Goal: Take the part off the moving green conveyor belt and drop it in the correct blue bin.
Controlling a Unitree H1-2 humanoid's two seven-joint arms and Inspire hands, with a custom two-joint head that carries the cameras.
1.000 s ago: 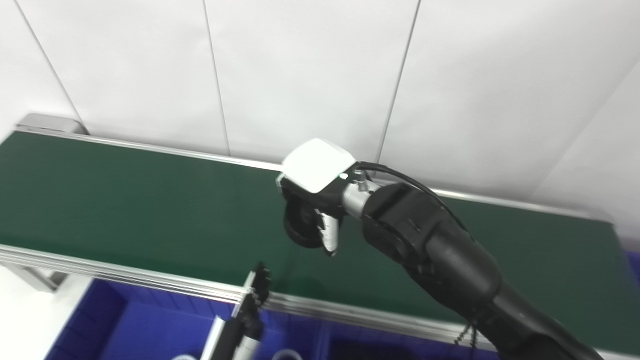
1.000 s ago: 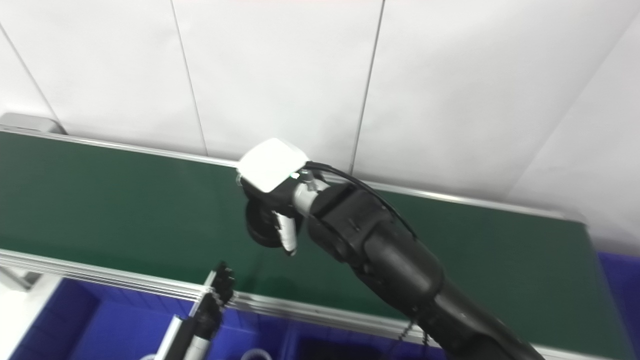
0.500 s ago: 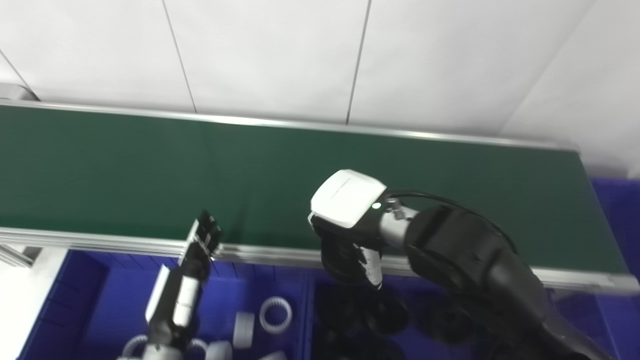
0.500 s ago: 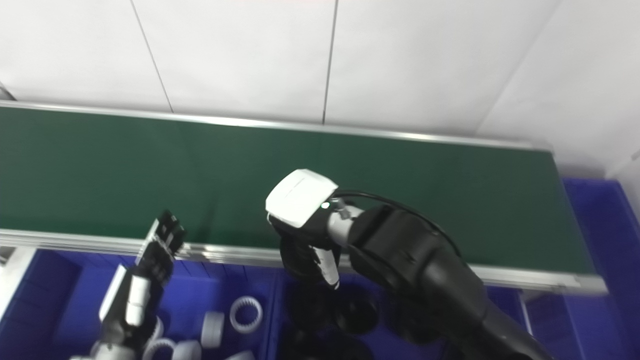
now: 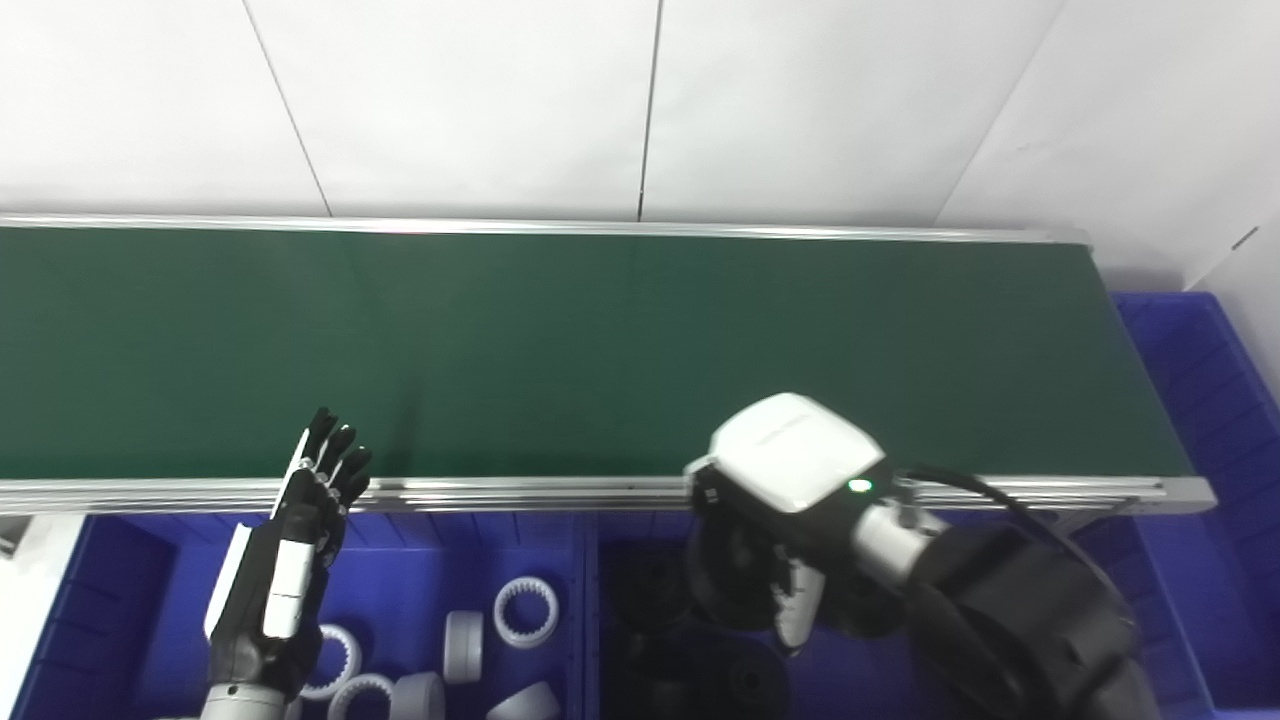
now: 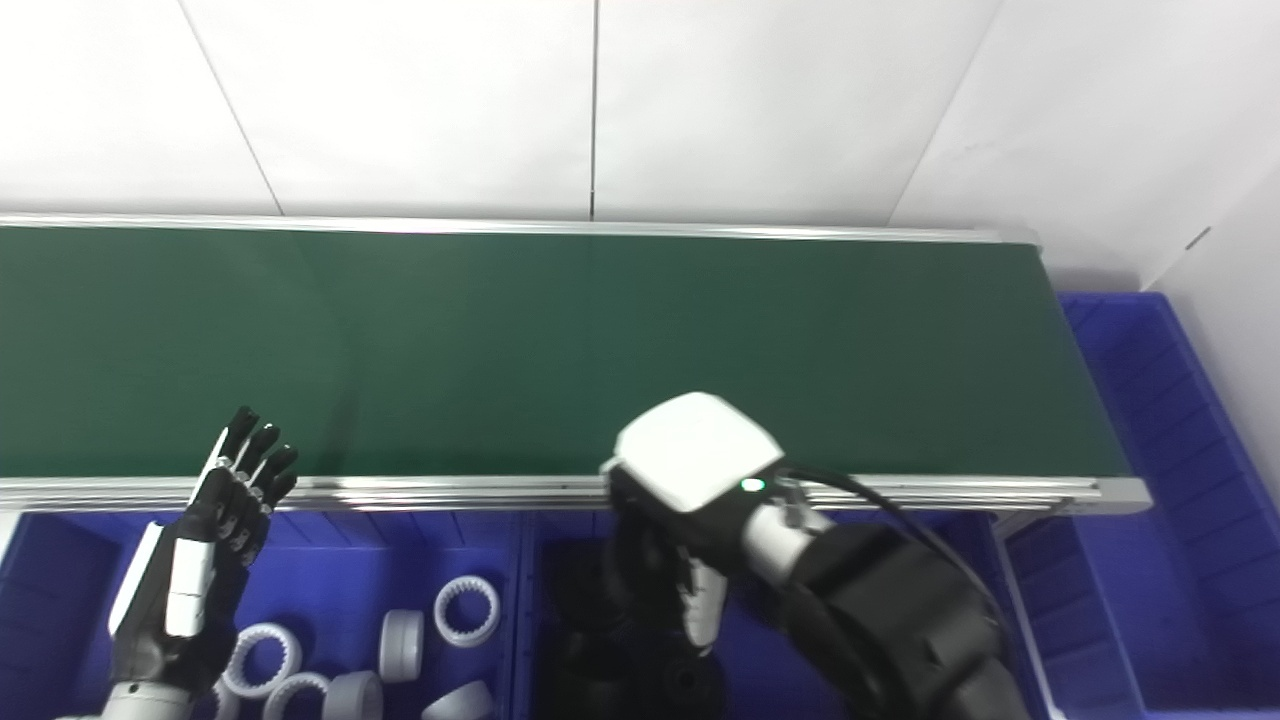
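The green conveyor belt [image 5: 600, 350] runs across the view with nothing lying on it. My right hand [image 5: 790, 510] hangs just in front of the belt's near rail, shut on a black round wheel-like part [image 5: 728, 580]. Hand and part are above the middle blue bin [image 5: 1150, 640], which holds several black parts [image 5: 730, 680]. My left hand [image 5: 290, 560] is open, fingers up and apart, above the left blue bin [image 5: 120, 600] with its fingertips across the rail, over the belt's near edge. How high the black part hangs above the bin's contents I cannot tell.
The left bin holds several white parts, among them a toothed ring [image 5: 526, 611]. A third blue bin [image 5: 1200, 370] stands past the belt's right end. White wall panels [image 5: 640, 100] rise behind the belt. An aluminium rail [image 5: 500, 492] edges the belt's near side.
The camera has tilted down, bringing the bins into view. My right hand has carried the black part from above the belt, over the near rail, to above the bin of black parts.
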